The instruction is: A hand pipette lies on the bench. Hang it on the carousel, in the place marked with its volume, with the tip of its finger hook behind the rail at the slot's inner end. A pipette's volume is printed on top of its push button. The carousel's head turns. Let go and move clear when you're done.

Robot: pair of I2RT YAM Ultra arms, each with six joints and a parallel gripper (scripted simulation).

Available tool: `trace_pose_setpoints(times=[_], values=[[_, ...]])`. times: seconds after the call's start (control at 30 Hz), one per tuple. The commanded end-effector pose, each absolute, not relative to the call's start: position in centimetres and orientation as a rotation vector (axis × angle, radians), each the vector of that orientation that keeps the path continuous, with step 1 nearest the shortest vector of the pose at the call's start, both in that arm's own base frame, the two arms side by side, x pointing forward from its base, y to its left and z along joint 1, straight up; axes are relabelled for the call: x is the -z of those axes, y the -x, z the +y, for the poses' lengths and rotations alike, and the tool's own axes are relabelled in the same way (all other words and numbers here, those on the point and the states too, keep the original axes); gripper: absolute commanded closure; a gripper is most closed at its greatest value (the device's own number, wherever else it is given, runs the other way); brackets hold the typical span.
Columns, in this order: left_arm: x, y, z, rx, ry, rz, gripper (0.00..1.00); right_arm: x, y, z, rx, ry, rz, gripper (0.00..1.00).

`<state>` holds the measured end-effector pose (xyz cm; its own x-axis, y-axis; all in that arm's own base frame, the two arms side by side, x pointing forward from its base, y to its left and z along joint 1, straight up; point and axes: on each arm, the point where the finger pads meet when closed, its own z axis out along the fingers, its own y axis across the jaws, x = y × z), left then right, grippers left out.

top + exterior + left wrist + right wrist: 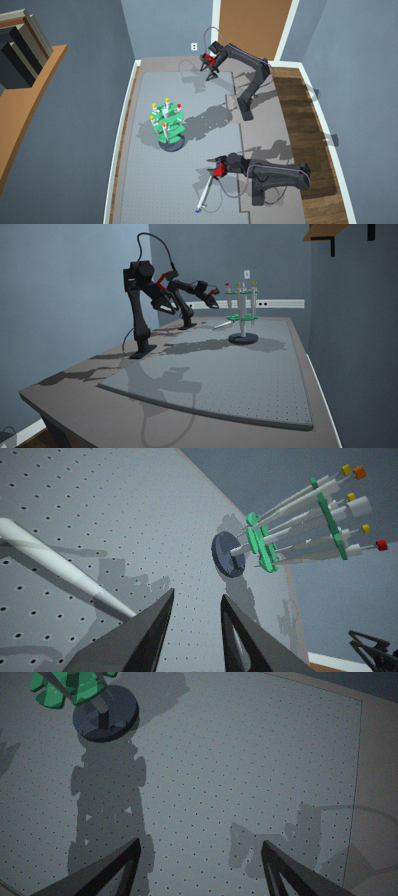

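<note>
The white hand pipette (204,193) (223,324) (60,563) lies on the perforated mat, its blue push button (197,211) away from the carousel. The print on the button is not readable. The green carousel (174,120) stands on a dark round base (172,146) (243,338) (112,717). It carries pipettes with yellow, red and orange buttons; its place labels are too small to read. My left gripper (207,165) (218,308) (198,595) is partly open and empty, above the mat near the pipette's tip end. My right gripper (204,75) (176,311) (200,845) is wide open and empty, far from the pipette.
The mat (150,172) (236,379) lies on the brown table (69,396). The carousel stands between the two arms' sides, towards the wall with the shelf (41,83). The shelf holds books. Cables loop from both wrists.
</note>
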<state>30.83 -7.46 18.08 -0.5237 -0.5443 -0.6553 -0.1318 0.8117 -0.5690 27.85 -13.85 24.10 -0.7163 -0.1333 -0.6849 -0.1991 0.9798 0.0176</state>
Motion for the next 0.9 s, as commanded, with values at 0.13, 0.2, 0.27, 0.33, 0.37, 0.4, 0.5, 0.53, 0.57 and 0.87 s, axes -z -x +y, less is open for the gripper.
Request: trace_pose_setpoints(times=[0.13,0.2,0.27,0.33,0.37,0.4,0.5,0.53,0.57,0.87], values=[[-21.0,-33.1,-9.1,0.596,0.674,1.866,0.51,-25.3,-28.3,-14.2,-0.091,0.246,2.339,0.00],[-21.0,-33.1,-9.1,0.596,0.674,1.866,0.51,-25.3,-28.3,-14.2,-0.091,0.246,2.339,0.00],[-21.0,-33.1,-9.1,0.596,0.674,1.866,0.51,-25.3,-28.3,-14.2,-0.091,0.246,2.339,0.00],[-18.8,-32.7,-9.5,0.592,0.707,1.880,0.51,-25.3,-28.3,-14.2,-0.091,0.246,2.339,0.00],[-18.8,-32.7,-9.5,0.592,0.707,1.880,0.51,-25.3,-28.3,-14.2,-0.091,0.246,2.339,0.00],[-18.6,-32.8,-10.2,0.614,0.735,1.854,0.51,-25.3,-28.3,-14.2,-0.091,0.246,2.339,0.00],[-18.1,-33.0,-12.3,0.679,0.818,1.776,0.51,-25.3,-28.3,-14.2,-0.091,0.246,2.339,0.00],[-18.0,-33.1,-13.0,0.700,0.845,1.749,0.51,-25.3,-28.3,-14.2,-0.091,0.246,2.339,0.00],[-17.8,-33.2,-13.7,0.722,0.872,1.721,0.51,-25.3,-28.3,-14.2,-0.091,0.246,2.339,0.00],[-19.1,-34.1,-16.4,0.790,0.916,1.645,0.51,-25.3,-28.3,-14.2,-0.091,0.246,2.339,0.00]])
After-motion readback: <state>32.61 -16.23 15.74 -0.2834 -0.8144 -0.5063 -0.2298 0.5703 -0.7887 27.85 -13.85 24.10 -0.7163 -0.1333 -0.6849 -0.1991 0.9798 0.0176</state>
